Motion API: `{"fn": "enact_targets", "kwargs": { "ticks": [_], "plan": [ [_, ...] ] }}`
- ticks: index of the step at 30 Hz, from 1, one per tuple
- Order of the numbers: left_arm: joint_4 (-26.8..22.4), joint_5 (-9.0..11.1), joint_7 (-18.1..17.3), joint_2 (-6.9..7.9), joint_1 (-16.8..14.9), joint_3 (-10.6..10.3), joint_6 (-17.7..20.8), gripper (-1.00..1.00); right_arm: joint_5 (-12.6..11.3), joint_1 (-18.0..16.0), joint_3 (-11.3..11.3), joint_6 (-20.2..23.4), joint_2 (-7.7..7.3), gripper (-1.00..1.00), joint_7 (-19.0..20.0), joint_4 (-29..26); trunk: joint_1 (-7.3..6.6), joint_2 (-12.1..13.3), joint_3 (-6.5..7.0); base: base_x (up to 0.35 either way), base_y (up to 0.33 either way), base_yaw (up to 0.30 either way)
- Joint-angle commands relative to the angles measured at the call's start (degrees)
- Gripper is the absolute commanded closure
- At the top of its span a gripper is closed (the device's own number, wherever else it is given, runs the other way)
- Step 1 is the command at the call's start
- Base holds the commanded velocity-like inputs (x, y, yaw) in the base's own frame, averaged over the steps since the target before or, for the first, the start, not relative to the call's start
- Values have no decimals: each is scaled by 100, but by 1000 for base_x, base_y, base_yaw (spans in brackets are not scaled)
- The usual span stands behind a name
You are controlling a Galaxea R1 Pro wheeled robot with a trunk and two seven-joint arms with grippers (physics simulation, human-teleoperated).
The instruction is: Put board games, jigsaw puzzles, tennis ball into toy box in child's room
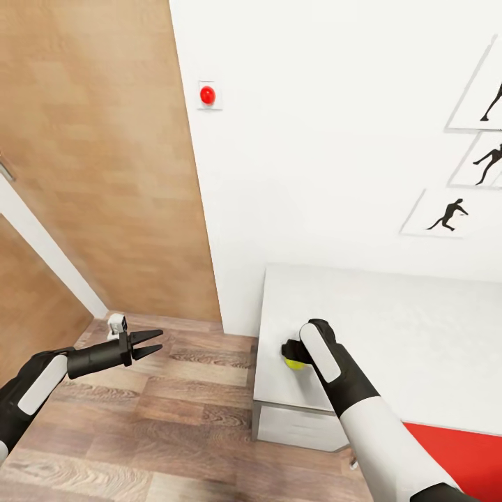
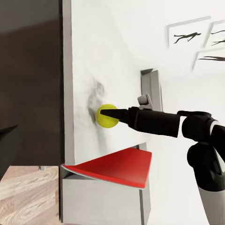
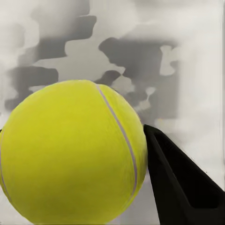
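Spread jaws on my left gripper (image 1: pixel 155 343) hang over the wood floor (image 1: pixel 160 418) at eight o'clock. Whether my right gripper (image 1: pixel 291 357) has closed on the tennis ball (image 1: pixel 295 363) I cannot tell; one finger (image 3: pixel 183 183) sits against it. I count one ball, yellow-green with a pale seam, round with no long axis, near the table (image 1: pixel 418 335) edge at six o'clock.

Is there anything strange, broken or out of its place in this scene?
Nothing looks damaged or spilled. The tennis ball lies near the table corner, at the right gripper. The left gripper is open over the wooden floor.
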Motion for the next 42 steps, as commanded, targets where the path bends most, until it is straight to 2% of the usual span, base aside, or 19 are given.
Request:
{"fn": "enact_targets", "kwargs": {
  "ticks": [1,19,21,22,26,28,29,31,32,35,37,38,40,42],
  "plan": [
    [2,26,-7,6,-7,-17,27,-100,-69,-5,8,-3,-1,100,-73,-4,3,-10,0,0,0,-2],
    [2,26,-7,6,-7,-16,20,-100,-69,18,-2,-1,-9,100,-73,-63,3,-10,163,0,0,0],
    [2,26,-7,6,-7,-17,20,-100,-71,78,-13,5,-13,100,-76,-258,3,-10,182,0,0,0],
    [2,26,-7,6,-8,-17,19,-100,-83,147,-22,19,-43,100,-59,-561,3,-10,191,0,0,0],
    [2,26,-7,10,-7,-12,19,-100,-144,289,-57,56,-326,100,202,-1716,3,-10,227,0,0,0],
    [2,26,-7,8,-6,-15,19,-100,-158,533,-76,62,-537,100,587,-2362,3,-10,246,0,0,0],
    [2,26,-7,7,-5,-14,19,-100,-166,783,-136,55,-683,100,998,-2781,3,-10,255,0,0,0],
    [2,26,-4,10,-4,-11,19,-100,-178,1043,-317,38,-822,100,1523,-3089,3,-10,273,0,0,0],
    [2,26,1,8,-5,-10,19,-100,-215,1311,-621,21,-928,100,2195,-3255,3,-10,282,0,0,0],
    [2,26,8,7,-8,-9,-8,-100,-257,1784,-1299,1,-1013,100,3811,-3374,3,-10,309,0,0,0],
    [2,26,2,12,-5,-9,-94,-100,-247,1959,-1677,-3,-1041,100,4855,-3394,3,-10,328,0,0,0],
    [4,26,1,12,-4,-8,-113,-100,-243,1992,-1758,-5,-1046,100,5093,-3396,3,-10,337,0,0,0],
    [8,26,-7,14,-4,-10,-165,-100,-225,2105,-2034,-4,-1056,100,5898,-3404,3,-10,355,0,0,0],
    [10,26,-10,15,-6,-14,-186,-100,-217,2161,-2196,2,-1061,100,6458,-3410,3,-10,374,0,0,0]
  ]
}}
